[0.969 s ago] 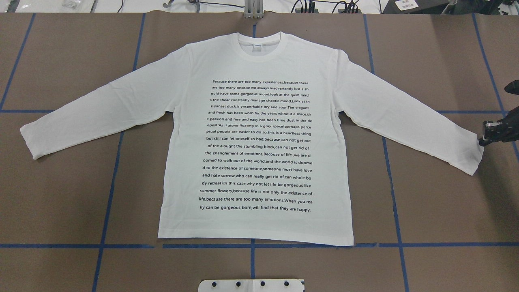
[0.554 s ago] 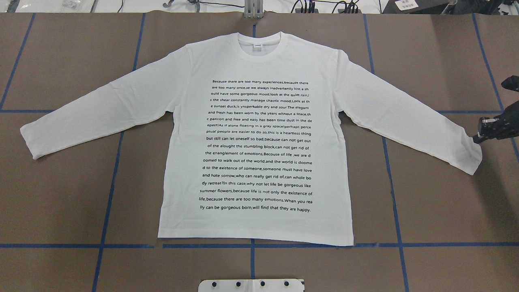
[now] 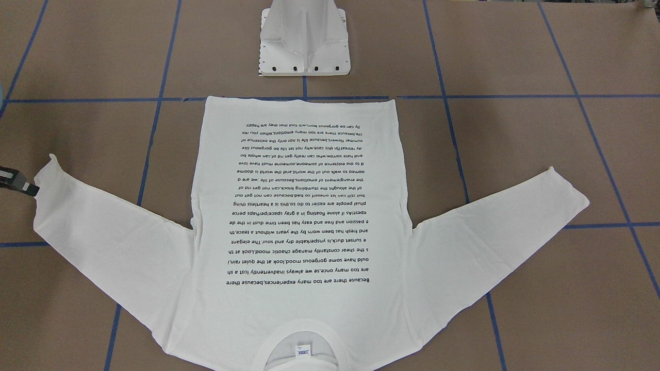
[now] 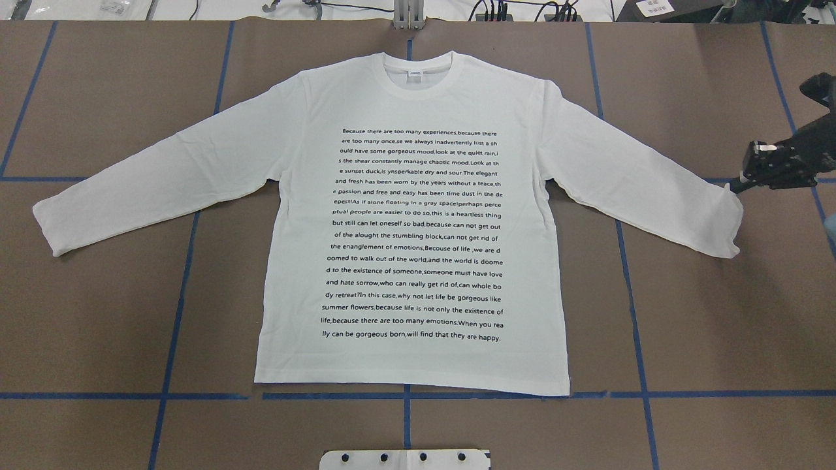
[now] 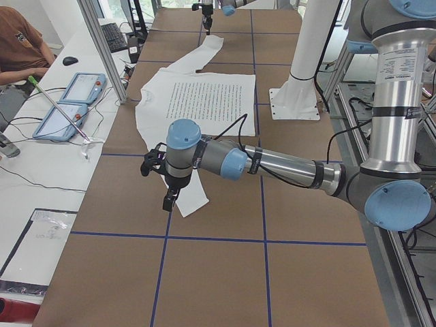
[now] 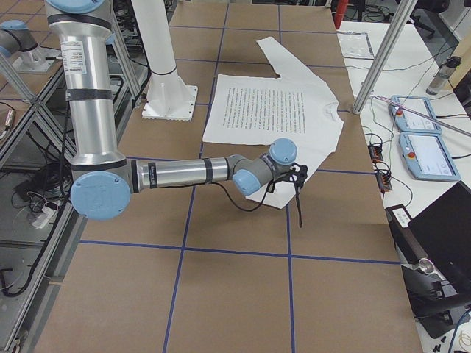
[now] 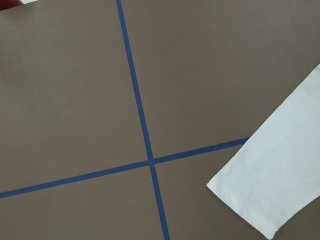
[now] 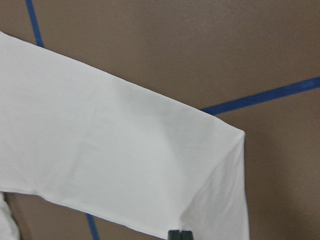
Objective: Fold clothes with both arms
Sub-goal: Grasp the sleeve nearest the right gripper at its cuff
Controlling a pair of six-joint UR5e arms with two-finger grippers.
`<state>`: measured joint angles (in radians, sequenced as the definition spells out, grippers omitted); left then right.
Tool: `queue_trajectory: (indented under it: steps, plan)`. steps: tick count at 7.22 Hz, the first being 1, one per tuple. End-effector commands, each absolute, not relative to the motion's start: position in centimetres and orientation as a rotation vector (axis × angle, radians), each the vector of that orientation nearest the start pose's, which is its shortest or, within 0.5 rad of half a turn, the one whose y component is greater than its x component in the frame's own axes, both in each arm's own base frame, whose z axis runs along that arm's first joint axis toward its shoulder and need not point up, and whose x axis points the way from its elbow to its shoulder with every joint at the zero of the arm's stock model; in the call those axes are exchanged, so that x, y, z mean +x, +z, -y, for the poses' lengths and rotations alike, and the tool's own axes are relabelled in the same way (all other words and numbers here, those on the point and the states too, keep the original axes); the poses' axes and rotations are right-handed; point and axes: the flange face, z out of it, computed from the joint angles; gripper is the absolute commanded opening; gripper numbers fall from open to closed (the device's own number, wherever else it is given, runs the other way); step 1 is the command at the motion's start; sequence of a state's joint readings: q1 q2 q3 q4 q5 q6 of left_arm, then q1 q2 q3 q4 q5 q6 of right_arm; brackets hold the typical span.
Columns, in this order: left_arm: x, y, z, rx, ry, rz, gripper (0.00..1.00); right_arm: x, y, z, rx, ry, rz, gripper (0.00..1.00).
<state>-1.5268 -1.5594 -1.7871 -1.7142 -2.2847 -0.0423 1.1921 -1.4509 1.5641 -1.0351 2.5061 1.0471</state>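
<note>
Overhead exterior: high above the pedestal base (image 4: pixel 405 459) edge, facing forward and down; takes in the middle of the tabletop (image 4: pixel 98 326).
Front-facing: opposite edge, steep, pedestal base at top.
Exterior left, right: tabletop ends, looking lengthwise, moderately far.
Wrist-mounted pair: close, downward, on sleeve ends (image 7: pixel 270 195) and tabletop.
Shared by all four fixed views: T-shirt (image 4: pixel 411 222).

shirt (image 3: pixel 299 216): collar cut by front view's bottom edge.
right gripper (image 4: pixel 735 188): rear cut by overhead's right edge.
label (image 4: pixel 415 73): print illegible.
</note>
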Motion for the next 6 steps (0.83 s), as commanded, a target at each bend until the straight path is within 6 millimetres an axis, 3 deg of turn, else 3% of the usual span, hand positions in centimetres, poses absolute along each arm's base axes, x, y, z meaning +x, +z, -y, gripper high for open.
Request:
queue_trajectory:
  steps: [1,3,5,6]
  plan:
    - [-4.6,54.3,50.1,0.297,0.122,-0.724,1.00,-22.0,39.5,58.9,-0.175,0.442,1.158,0.00]
    - [-4.6,54.3,50.1,0.296,0.119,-0.723,1.00,-34.2,24.3,61.4,-0.148,0.591,1.145,0.00]
    - [-4.6,54.0,50.0,0.308,0.123,-0.723,1.00,-43.7,13.8,60.5,-0.134,0.595,1.170,0.00]
    - [-4.7,53.8,50.0,0.313,0.124,-0.722,1.00,-48.6,9.5,60.0,-0.103,0.613,1.173,0.00]
